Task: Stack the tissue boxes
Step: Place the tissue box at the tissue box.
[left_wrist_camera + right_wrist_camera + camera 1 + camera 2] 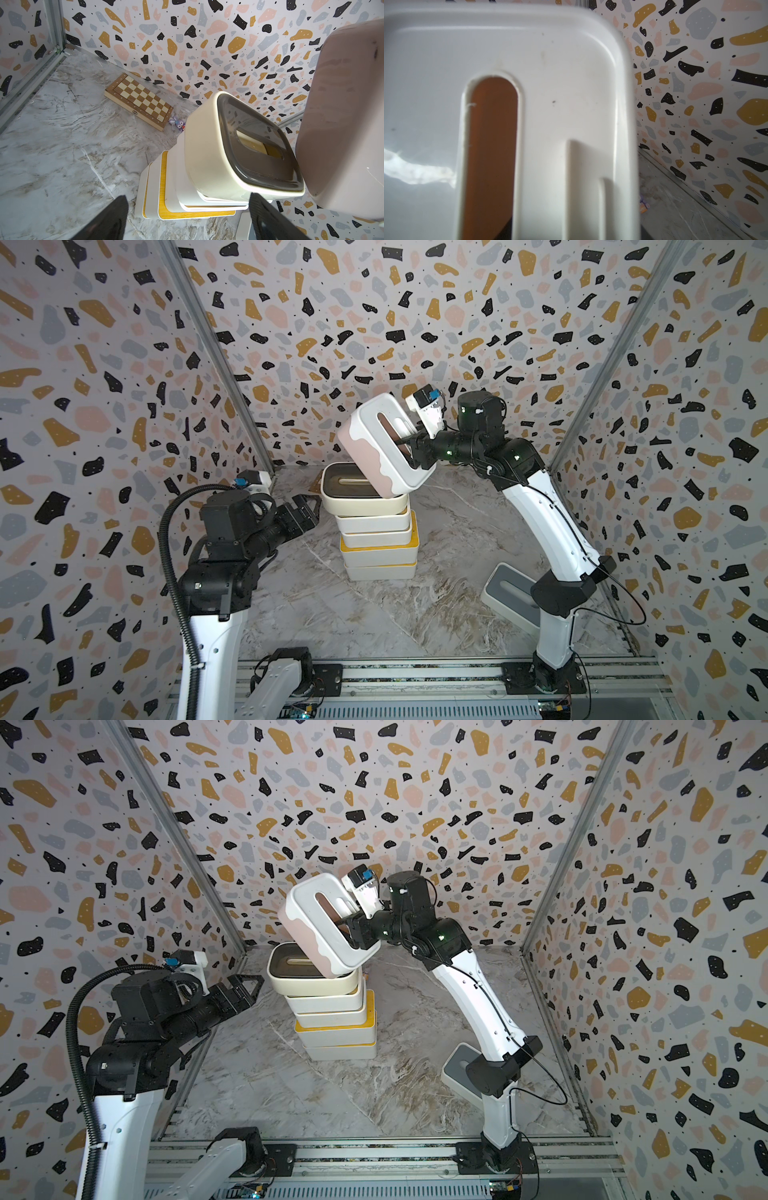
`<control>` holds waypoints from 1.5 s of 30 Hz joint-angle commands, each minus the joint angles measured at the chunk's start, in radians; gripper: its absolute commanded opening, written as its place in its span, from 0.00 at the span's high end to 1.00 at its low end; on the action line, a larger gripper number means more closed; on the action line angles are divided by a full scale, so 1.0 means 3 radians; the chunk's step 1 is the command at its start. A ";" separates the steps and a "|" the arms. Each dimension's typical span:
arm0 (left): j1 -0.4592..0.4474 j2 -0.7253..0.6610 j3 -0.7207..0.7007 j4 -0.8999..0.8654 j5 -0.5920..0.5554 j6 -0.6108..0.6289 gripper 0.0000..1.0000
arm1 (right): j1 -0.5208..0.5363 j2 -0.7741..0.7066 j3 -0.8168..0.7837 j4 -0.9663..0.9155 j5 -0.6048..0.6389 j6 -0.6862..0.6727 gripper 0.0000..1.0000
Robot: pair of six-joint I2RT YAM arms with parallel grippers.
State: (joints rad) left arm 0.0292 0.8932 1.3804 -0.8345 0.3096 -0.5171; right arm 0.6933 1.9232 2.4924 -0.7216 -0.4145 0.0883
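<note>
Presently, the left gripper (311, 511) stands with jaws apart and empty, just beside the stack of five rounded cream tissue boxes (376, 543) at mid-table. The stack is unevenly aligned; its top box carries a dark olive-brown slotted lid (347, 486). Above it hangs the white-lidded, pink-sided tissue box (376, 448), steeply tilted, its lower corner over the top rim; contact cannot be confirmed. The right gripper (409, 451) is clamped on that box's lid at the slot. A grey-lidded box (505, 588) lies unstacked on the marble table (374, 622) beside the right arm. Risk: a corner-first landing may shove the staggered stack over; the lid-only hold may let the box swing or slip.
</note>
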 commanded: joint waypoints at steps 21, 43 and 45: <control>0.0015 0.0052 -0.0020 0.0245 0.0095 -0.0101 0.09 | -0.0008 -0.0060 0.0127 0.0233 -0.0087 0.0063 0.20; 0.0085 0.0289 0.0405 0.0147 0.0017 -0.0130 0.04 | -0.0666 -0.0805 -0.0604 0.0600 0.0105 0.0772 0.10; 0.0138 0.0344 0.0475 0.0203 0.0144 -0.0157 0.03 | -0.0733 -0.1041 -0.0893 0.0528 0.0265 0.0770 0.10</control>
State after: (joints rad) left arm 0.0525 0.9794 1.4849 -0.8074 0.3126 -0.5484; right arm 0.4877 1.7210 2.2791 -0.5678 -0.3901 0.2855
